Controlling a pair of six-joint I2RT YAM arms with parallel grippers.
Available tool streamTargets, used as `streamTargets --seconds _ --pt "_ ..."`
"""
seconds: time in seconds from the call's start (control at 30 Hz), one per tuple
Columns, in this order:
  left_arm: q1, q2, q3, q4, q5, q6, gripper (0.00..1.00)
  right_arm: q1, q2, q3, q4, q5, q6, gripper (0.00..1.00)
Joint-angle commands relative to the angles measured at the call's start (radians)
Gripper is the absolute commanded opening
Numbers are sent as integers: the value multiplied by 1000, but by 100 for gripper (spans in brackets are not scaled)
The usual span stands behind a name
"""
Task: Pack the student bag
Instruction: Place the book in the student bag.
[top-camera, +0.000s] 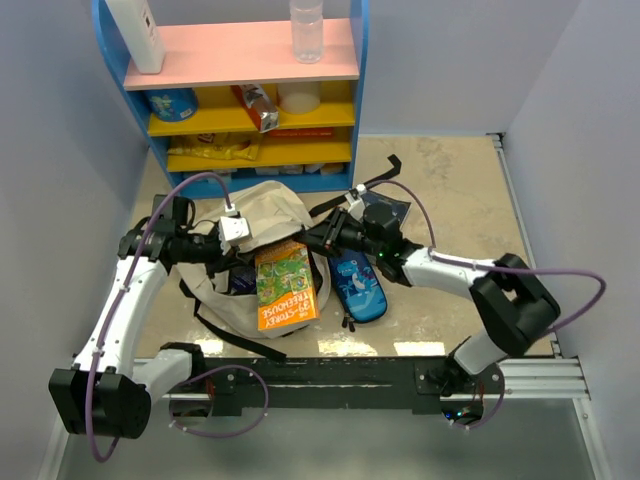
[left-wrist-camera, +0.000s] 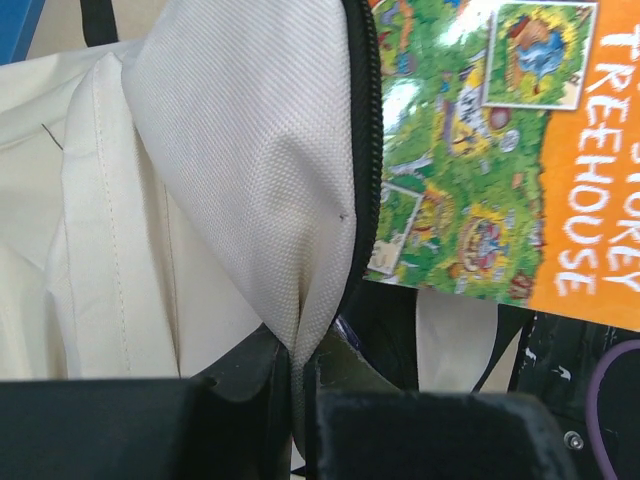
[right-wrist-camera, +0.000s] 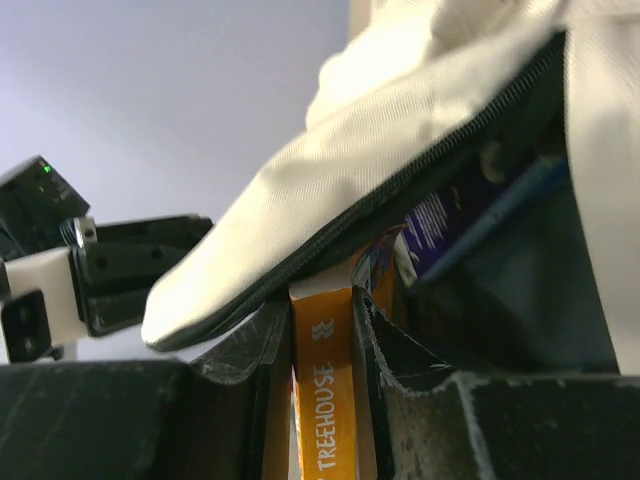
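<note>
The beige student bag (top-camera: 262, 208) lies in the middle of the table, its mouth open toward the arms. My left gripper (top-camera: 234, 232) is shut on the bag's cream flap (left-wrist-camera: 250, 170) beside the black zipper and holds it up. An orange "Treehouse" book (top-camera: 284, 285) sticks out of the bag's mouth. My right gripper (top-camera: 322, 240) is shut on the book's spine (right-wrist-camera: 322, 400), with the book's far end under the flap (right-wrist-camera: 400, 150). The book's cover shows in the left wrist view (left-wrist-camera: 520, 140). Dark items sit inside the bag.
A blue pencil case (top-camera: 358, 285) lies right of the bag. A blue shelf unit (top-camera: 240, 90) with bottles, a can and packets stands at the back. Black bag straps (top-camera: 235, 330) trail toward the near rail. A dark item (top-camera: 385, 210) lies behind my right arm.
</note>
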Motion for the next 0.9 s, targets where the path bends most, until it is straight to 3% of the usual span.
streamTargets --seconds 0.0,0.23,0.53,0.87 --pt "-5 -37 57 -5 57 26 0 -3 110 137 254 -45 114 0" --pt "-5 -60 52 -37 54 59 0 -41 198 243 261 41 71 0" --pt "-5 -45 61 -67 79 77 0 -48 278 196 338 225 102 0" --pt "-5 -48 63 -62 74 74 0 -40 190 145 -51 366 -61 0"
